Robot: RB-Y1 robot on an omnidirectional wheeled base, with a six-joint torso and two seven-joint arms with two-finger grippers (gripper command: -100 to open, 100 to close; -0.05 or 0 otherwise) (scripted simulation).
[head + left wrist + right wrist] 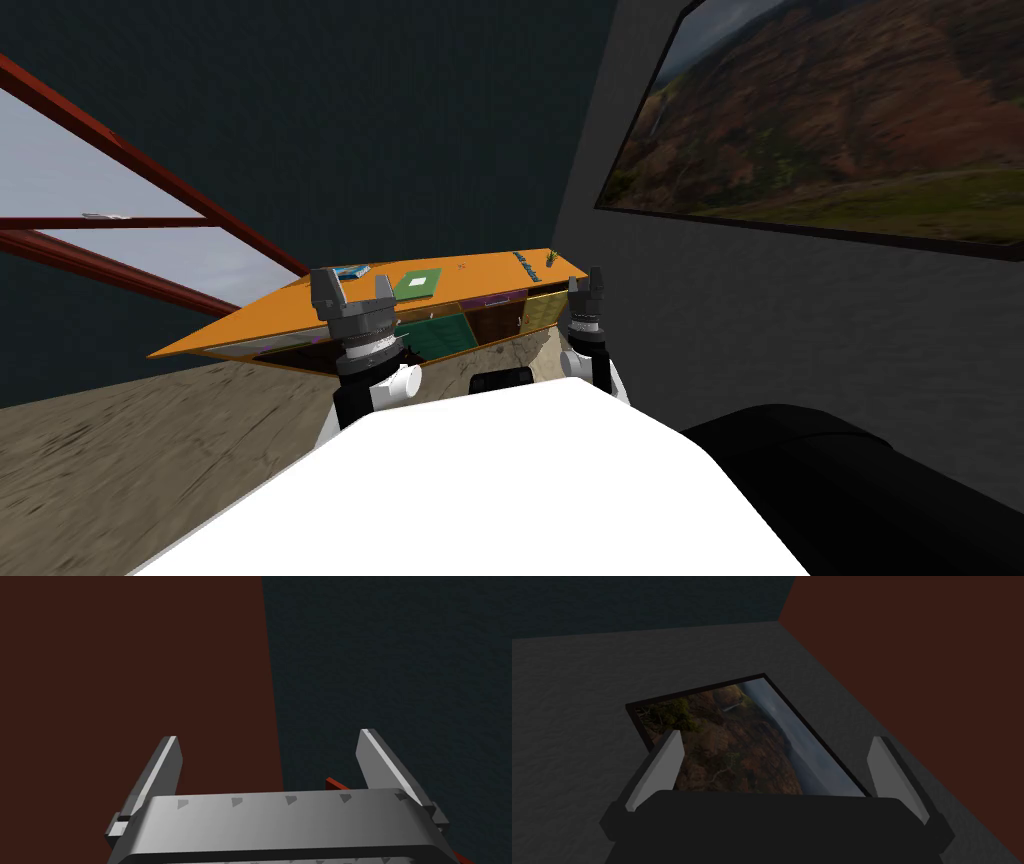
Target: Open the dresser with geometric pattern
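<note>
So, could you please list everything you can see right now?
dresser: one, orange top, green, brown and yellowish front panels, against the dark wall ahead
green flat item: one, green, mid dresser top
blue item: one, blue, top's left part
small plant: one, green, top's right end
window: one, red frame, left wall
landscape picture: one, dark frame, right wall
floor: brownish, before the dresser
black shape: one, black, low on my right
left hand: one, grey, open, raised before the dresser's left part
right hand: one, grey, open, raised before its right end
</note>
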